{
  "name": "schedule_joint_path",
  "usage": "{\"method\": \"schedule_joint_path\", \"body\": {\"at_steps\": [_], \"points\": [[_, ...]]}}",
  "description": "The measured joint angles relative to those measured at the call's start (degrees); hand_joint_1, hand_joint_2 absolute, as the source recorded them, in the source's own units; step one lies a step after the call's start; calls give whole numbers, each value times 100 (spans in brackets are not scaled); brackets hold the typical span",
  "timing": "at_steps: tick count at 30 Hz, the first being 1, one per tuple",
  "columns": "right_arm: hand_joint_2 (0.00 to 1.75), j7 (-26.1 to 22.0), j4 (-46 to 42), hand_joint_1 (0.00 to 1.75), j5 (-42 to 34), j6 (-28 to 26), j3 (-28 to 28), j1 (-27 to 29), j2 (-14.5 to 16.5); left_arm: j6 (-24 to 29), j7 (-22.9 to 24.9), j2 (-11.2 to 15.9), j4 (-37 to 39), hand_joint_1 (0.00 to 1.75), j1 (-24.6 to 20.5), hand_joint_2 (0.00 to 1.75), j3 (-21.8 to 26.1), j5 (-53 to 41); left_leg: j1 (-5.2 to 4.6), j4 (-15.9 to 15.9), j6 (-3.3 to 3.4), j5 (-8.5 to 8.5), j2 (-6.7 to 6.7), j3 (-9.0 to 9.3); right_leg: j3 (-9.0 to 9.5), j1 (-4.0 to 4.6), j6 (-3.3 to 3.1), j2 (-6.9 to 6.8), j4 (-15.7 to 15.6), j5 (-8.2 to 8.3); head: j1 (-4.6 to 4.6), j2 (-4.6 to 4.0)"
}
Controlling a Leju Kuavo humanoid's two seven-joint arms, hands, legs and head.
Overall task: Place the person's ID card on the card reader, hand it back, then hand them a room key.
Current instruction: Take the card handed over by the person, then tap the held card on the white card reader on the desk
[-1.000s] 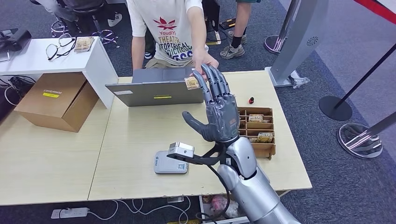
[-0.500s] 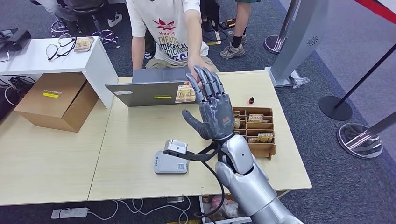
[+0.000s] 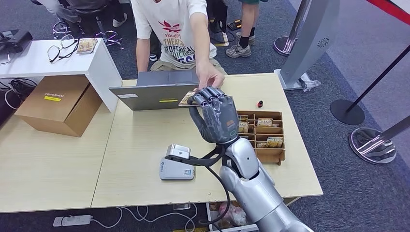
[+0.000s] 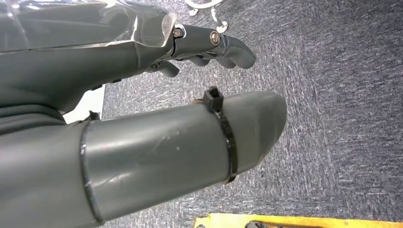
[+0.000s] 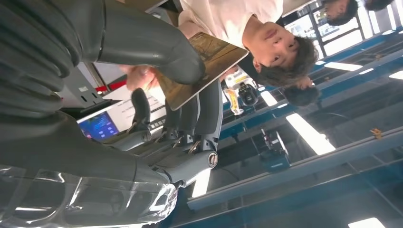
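Now right hand (image 3: 216, 116) pinches ID card (image 3: 187, 99) above laptop (image 3: 159, 94).

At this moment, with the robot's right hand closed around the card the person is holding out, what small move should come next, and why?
Probably a short pull of the right hand back toward the robot, once the person lets go. Its thumb and fingers already pinch the ID card from both sides, but the person's hand still holds the far edge. The card reader lies lower and nearer on the table.

My right hand (image 3: 217, 118) is matt dark-grey plastic on a glossy silver metal arm (image 3: 251, 183). The table (image 3: 58, 164) looks like smooth pale wood; the floor (image 4: 332, 95) is rough grey carpet.
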Motion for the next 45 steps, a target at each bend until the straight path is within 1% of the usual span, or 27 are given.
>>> {"method": "schedule_joint_path", "body": {"at_steps": [4,15,18,22,28,32,34,36,38,39,42,45], "points": [[175,-2,-1,134,13,-1,-1,-5,7,5,-2,0,0,0,1,0,3,-3,0,0,0,0,0,0,0,0,0,0,0,0,1,0],[175,25,-4,145,13,-1,-16,-4,8,24,-7,-1,0,0,2,0,17,-27,0,0,0,0,0,1,0,0,0,0,0,0,0,0],[175,17,-3,148,-105,-1,-19,-4,8,31,-8,-3,0,0,2,0,27,-38,0,0,0,0,0,0,0,0,0,0,0,0,0,0],[175,-36,-2,148,-632,0,-9,-5,8,38,-16,-5,0,0,1,0,39,-46,0,0,0,0,0,0,0,0,0,0,0,0,1,0],[175,6,-100,144,-1787,80,163,-23,-36,37,-19,-7,0,0,1,0,39,-104,0,0,0,0,0,0,-1,0,0,1,0,0,1,0],[175,4,-330,147,-2532,436,291,-27,-103,31,-24,-7,0,0,2,0,39,-122,0,0,0,0,0,1,-1,0,0,0,-1,0,-1,0],[175,-21,-460,151,-3097,819,327,-28,-138,24,-25,-7,0,0,1,0,39,-134,0,0,0,0,0,0,-1,0,0,1,-1,0,0,0],[175,-38,-583,161,-3746,1303,352,-28,-174,11,-27,-6,0,0,1,0,39,-149,0,0,0,0,1,0,-1,0,0,1,-1,0,0,0],[175,-39,-670,171,-4239,1697,362,-27,-202,-12,-30,-5,0,0,1,0,39,-163,0,0,0,0,0,0,-1,0,0,1,-1,0,0,0],[175,-39,-700,174,-4437,1863,365,-27,-213,-25,-31,-4,0,0,1,0,39,-175,0,0,0,0,0,1,-1,0,0,1,-1,0,0,0],[175,-27,-735,175,-4864,2289,381,-17,-241,-62,-30,-2,0,0,-3,0,39,-206,0,0,0,0,1,1,-1,0,0,1,-1,0,0,0],[175,-20,-705,175,-5054,2561,421,-1,-263,-97,-21,2,0,0,-6,0,39,-220,0,0,0,0,1,1,-1,0,0,1,-1,0,-1,0]]}}
